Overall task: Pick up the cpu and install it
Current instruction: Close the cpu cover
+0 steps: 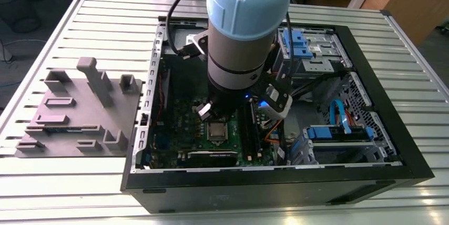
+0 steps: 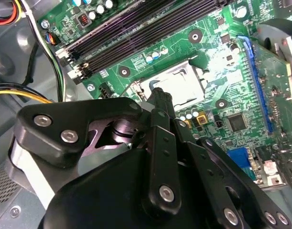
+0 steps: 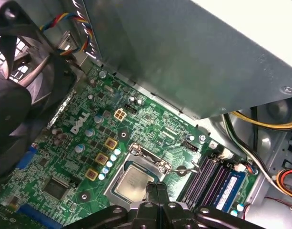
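First wrist view: seeing the cpu sitting in its socket on the green board, gripper hovering just beside it, jaws clenched on nothing visible. Risking a scraped socket lever or a tilted chip if pressing off-centre. Crowding close: memory slots, grey metal box, black fan.

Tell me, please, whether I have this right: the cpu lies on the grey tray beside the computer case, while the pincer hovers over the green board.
Not quite. The cpu is not on the grey tray; the first wrist view shows it seated in the socket on the green board, inside the computer case. The pincer does hover over the green board.
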{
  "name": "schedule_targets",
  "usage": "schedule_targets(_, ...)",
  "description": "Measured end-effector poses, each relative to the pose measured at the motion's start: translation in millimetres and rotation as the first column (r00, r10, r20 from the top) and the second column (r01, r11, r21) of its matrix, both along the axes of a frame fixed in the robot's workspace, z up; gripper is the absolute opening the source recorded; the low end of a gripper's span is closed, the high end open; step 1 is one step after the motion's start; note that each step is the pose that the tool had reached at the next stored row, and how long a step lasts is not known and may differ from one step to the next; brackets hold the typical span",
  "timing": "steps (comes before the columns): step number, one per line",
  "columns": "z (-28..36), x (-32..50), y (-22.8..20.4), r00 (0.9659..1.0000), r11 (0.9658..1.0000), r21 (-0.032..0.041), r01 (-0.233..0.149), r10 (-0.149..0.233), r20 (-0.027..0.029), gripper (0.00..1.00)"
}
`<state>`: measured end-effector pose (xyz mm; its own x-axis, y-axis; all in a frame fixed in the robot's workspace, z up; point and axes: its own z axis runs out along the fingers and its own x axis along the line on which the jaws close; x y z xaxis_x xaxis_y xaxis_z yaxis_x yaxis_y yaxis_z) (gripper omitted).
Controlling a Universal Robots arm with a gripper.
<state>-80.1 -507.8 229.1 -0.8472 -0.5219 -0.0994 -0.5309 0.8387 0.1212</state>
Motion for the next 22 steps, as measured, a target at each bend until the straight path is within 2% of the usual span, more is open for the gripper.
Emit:
schedule_targets(2, 0.0, 0.0, 0.1, 1.0000, 1.0000, -0.0005, 0.000, 0.000, -0.0007, 0.11)
schedule_targets(3, -0.1, 0.1, 0.1, 1.0000, 1.0000, -0.0009, 0.000, 0.000, -0.0086, 0.11)
schedule_targets(4, -0.2, 0.3, 0.1, 0.9998, 1.0000, -0.0012, 0.000, 0.000, -0.0218, 0.11)
schedule_targets(5, 0.0, 0.3, 0.0, 0.9997, 1.0000, -0.0014, 0.000, 0.000, -0.0256, 0.11)
schedule_targets(9, -0.2, 0.3, 0.0, 0.9995, 1.0000, -0.0012, 0.000, 0.000, -0.0323, 0.11)
schedule_targets(12, 1.9, 0.3, 0.0, 0.9995, 1.0000, -0.0005, 0.000, 0.000, -0.0324, 0.11)
schedule_targets(17, 16.2, 0.3, 0.0, 0.9995, 1.0000, -0.0006, 0.000, 0.000, -0.0324, 0.11)
schedule_targets(22, 17.1, 0.5, 0.1, 0.9995, 1.0000, -0.0003, -0.001, 0.001, -0.0323, 0.11)
